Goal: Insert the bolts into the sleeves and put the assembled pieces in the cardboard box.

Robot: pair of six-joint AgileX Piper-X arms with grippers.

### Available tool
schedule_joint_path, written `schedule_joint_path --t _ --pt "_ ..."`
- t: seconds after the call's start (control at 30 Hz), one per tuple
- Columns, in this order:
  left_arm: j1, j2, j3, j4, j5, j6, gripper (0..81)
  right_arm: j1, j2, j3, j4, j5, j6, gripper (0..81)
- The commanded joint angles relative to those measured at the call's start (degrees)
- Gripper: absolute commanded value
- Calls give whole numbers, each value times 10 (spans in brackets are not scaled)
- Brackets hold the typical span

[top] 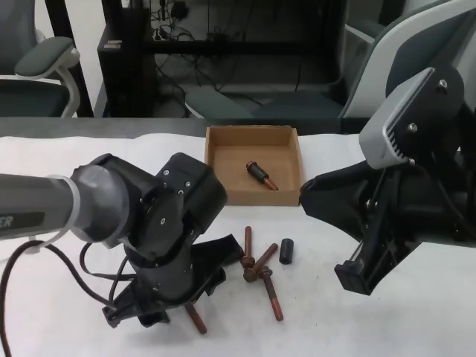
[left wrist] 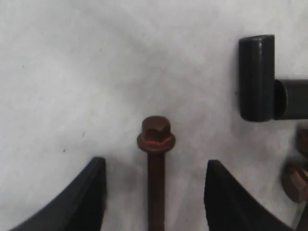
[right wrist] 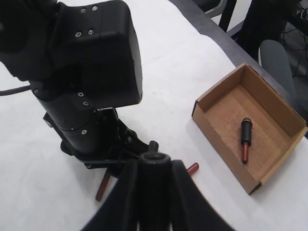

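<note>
One copper-brown bolt point(left wrist: 155, 178) lies on the tabletop point(left wrist: 72, 72) between the parted jaws of the left gripper point(left wrist: 154, 166). Stiff, light and probably slick, it is best pinched mid-shank below the flanged head. The right gripper point(right wrist: 154, 169) is clamped on a black sleeve point(right wrist: 153, 159).

- Box point(top: 253, 195) — brown cardboard, open-topped, set at the far middle of the white bench.
- Assembled piece point(top: 262, 175) — a copper bolt seated in a black sleeve, laid flat inside the box.
- Sleeve point(top: 288, 251): black, laid loose near the box front.
- Bolts point(top: 262, 264): three are clustered beside it, heads together.
- Fourth bolt point(left wrist: 155, 163): laid apart, nearer.
- Second sleeve point(right wrist: 154, 158): clamped by the right gripper point(right wrist: 155, 166).
</note>
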Motion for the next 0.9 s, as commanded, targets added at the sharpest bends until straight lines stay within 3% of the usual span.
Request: schedule_joint_path --t 0.0,0.07,0.13,0.5,0.8,0.87 --pt "1 7 5 -14 -14 -5 553 -3 -8 -8 -3 -4 3 6" --pt "1 7 5 -14 -14 -5 462 -3 -8 -8 -3 -4 3 6" --pt "1 7 5 -14 -14 -5 420 -3 -8 -8 -3 -4 3 6" --pt "1 7 5 -9 -25 -4 388 -3 -11 -8 -3 -4 -5 6" --pt "1 7 5 4 -22 1 129 -3 -38 -8 -3 -4 -5 6" --pt "1 7 5 4 -20 1 41 -3 -38 -8 -3 -4 -5 6"
